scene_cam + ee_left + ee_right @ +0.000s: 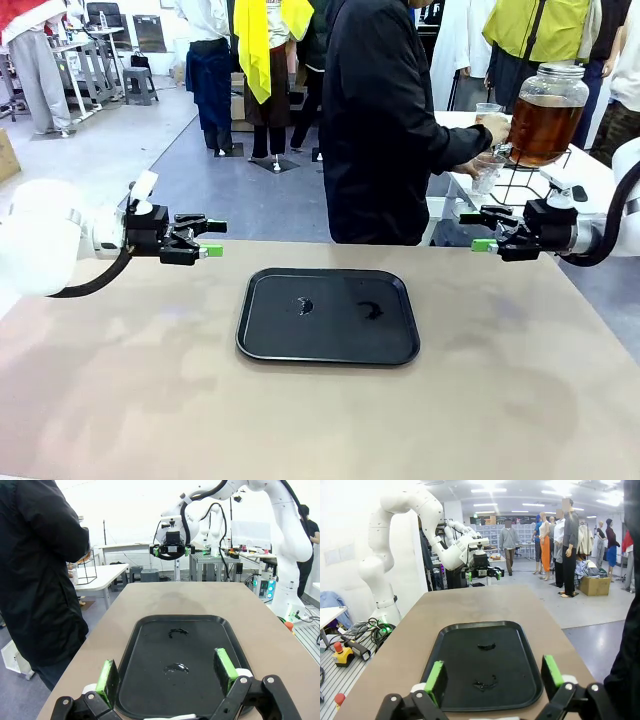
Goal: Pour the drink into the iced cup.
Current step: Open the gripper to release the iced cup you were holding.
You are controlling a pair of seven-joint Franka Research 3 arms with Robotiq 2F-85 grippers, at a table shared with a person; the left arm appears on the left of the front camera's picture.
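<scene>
The drink (541, 128) is amber-brown liquid in a large clear dispenser jar with a metal lid, on a white side table at the far right. A person in black (385, 120) stands there, one hand at the jar's tap and the other holding the clear cup (487, 172) under it. My left gripper (215, 238) hovers open at the table's left far edge, holding nothing. My right gripper (472, 231) hovers open at the right far edge, below the cup, also holding nothing. The wrist views show each gripper's green pads wide apart (166, 672) (493, 675).
A black tray (260, 345) lies in the middle of the tan table, with two small wet marks (305, 305) on it. A wire stand (525, 185) is under the jar. Other people stand farther back.
</scene>
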